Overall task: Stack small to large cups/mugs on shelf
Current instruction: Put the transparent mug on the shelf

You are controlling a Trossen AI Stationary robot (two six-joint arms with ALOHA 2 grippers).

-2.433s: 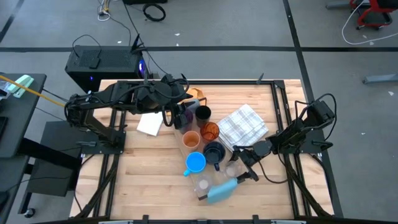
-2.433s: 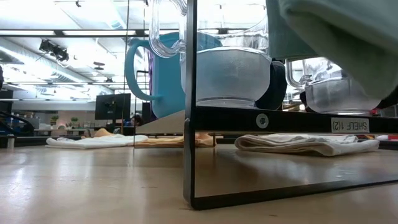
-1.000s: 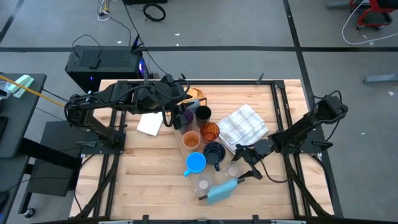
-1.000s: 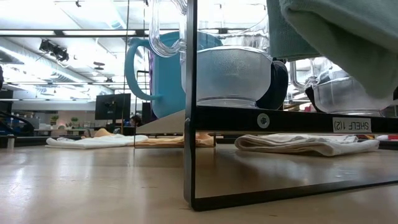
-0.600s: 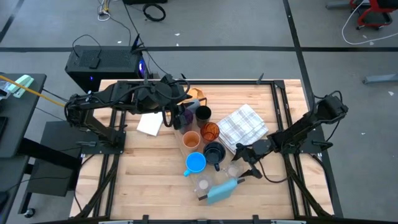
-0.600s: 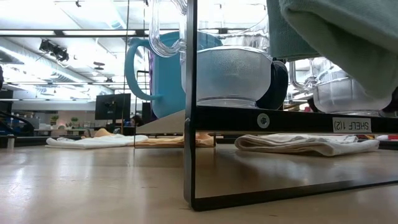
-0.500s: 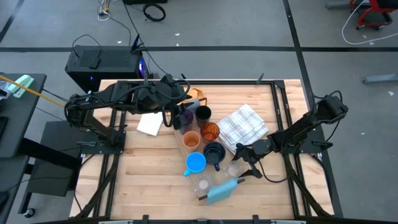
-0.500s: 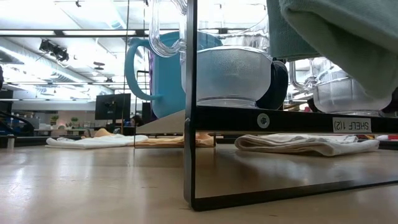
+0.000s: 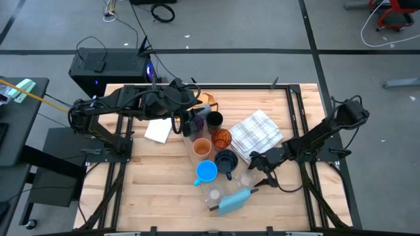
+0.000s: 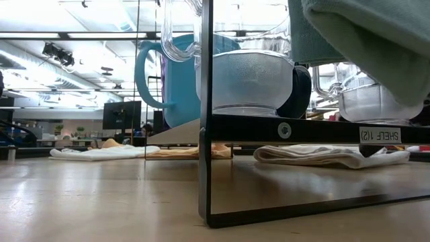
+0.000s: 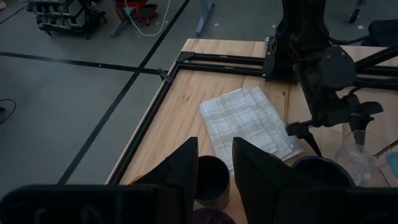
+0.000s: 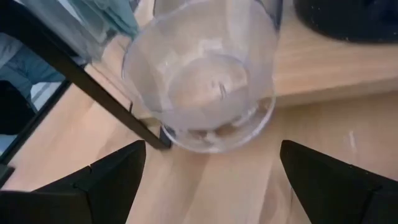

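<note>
My left claw (image 9: 186, 121) hangs over the far cups, fingers slightly parted, the black cup (image 11: 211, 180) showing just beyond them. Mid-tabletop (image 9: 151, 177), cups line the shelf (image 9: 220, 172). My right claw (image 9: 261, 176) sits spread wide beside a clear glass (image 12: 202, 78), which lies just ahead between its fingers, untouched.

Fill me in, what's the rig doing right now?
The right gripper is open beside a small clear glass on the long pale wooden shelf, fingers wide on either side, not gripping it. The left gripper hovers over the purple tumbler and black cup at the row's far end, holding nothing. The bright blue mug stands mid-row.
</note>
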